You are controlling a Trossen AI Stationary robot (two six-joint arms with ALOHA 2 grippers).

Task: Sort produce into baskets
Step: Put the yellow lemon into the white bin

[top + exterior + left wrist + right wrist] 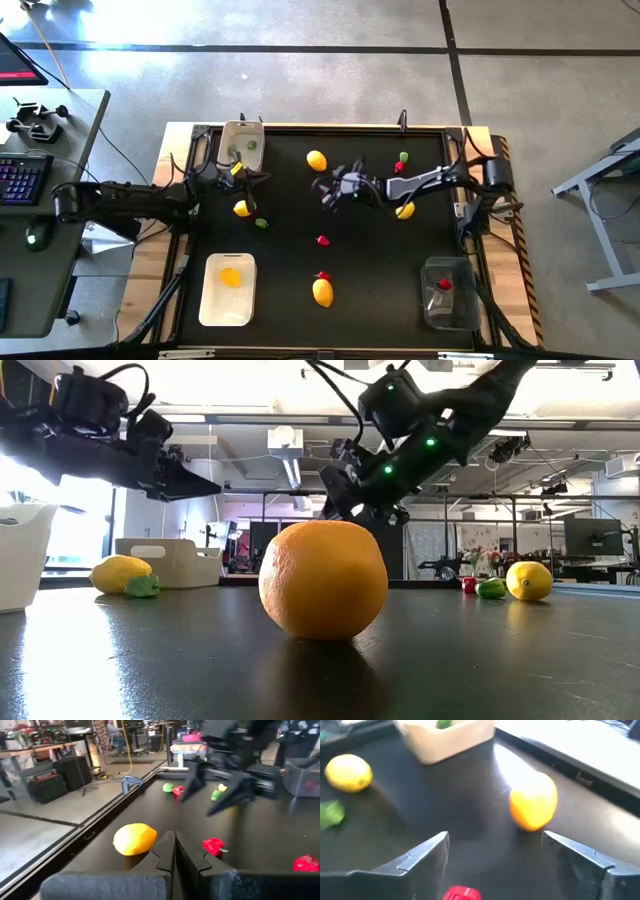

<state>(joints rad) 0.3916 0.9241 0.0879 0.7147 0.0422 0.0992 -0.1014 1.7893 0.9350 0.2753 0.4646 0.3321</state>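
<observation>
Sorting is half done: your left tool (252, 180) hovers pinched closed and empty at upper left beside the beige tub (242, 146), while your right tool (333, 190) gapes wide at centre frame, facing the orange lemon (316, 160), probably next.

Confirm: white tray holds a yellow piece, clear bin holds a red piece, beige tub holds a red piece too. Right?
Not quite. The beige tub holds a green piece, not red; the high view shows it. The rest stands: the white tray holds a yellow piece, and the clear bin holds a red piece.
</observation>
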